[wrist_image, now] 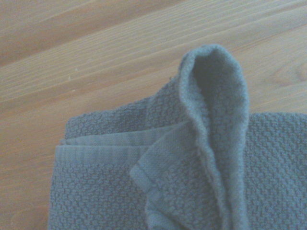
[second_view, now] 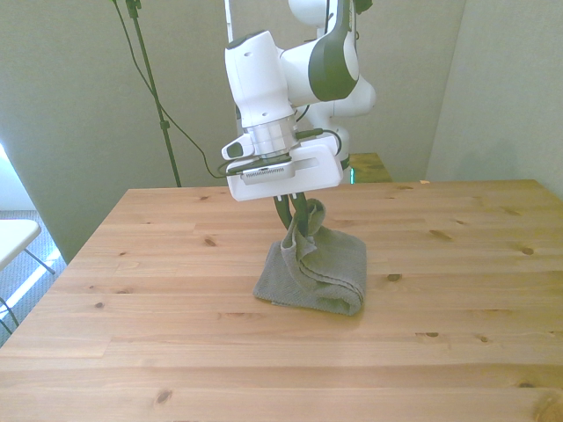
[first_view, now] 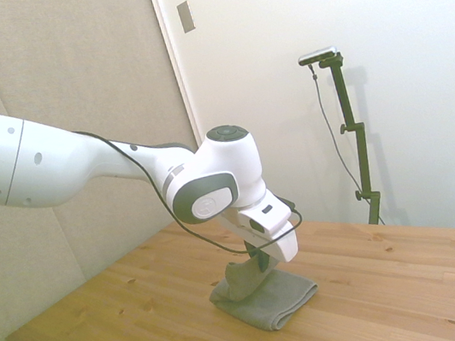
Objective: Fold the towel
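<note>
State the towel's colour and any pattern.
Plain mid-grey towel, no printed pattern, only a nubby weave; clearest in the wrist view.

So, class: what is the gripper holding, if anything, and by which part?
The gripper holds the towel by a pinched-up corner; the rest lies on the table.

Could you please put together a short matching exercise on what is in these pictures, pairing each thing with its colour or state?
Things:
1. towel
2. hand
3. table
4. arm

States:
A. bare light wood with knots
B. white, reaching in above the table
C. grey, lying partly folded with one corner raised
D. shut on the raised corner of cloth

Pairs: 1-C, 2-D, 3-A, 4-B
</note>
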Robot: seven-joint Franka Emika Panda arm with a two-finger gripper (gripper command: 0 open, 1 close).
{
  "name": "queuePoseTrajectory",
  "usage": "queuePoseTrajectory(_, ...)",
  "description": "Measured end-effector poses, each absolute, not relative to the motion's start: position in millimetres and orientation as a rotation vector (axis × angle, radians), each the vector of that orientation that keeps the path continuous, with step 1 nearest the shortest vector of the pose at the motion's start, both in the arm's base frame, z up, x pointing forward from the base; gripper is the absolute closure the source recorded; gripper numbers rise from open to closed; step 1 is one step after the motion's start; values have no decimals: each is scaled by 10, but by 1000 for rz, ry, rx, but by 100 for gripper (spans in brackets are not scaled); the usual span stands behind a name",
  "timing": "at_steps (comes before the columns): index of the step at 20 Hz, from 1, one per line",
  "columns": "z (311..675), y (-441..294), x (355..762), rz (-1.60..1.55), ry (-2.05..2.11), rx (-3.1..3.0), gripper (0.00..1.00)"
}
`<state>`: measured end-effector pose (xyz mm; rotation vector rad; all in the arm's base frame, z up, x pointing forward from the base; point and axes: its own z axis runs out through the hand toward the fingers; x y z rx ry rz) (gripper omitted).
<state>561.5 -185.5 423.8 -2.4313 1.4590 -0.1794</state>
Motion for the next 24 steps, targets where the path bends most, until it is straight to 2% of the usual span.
queuePoseTrajectory(8, 4198, -1887, 5515, -162, 1475, -2423, 0)
queuePoseTrajectory(14, 4369, -1995, 5356, -176, 1492, -2398, 0)
queuePoseTrajectory(20, 4628, -1943, 4971, -86, 1540, -2473, 0)
queuePoseTrajectory(24, 4748, -1553, 4675, -63, 1514, -2540, 0)
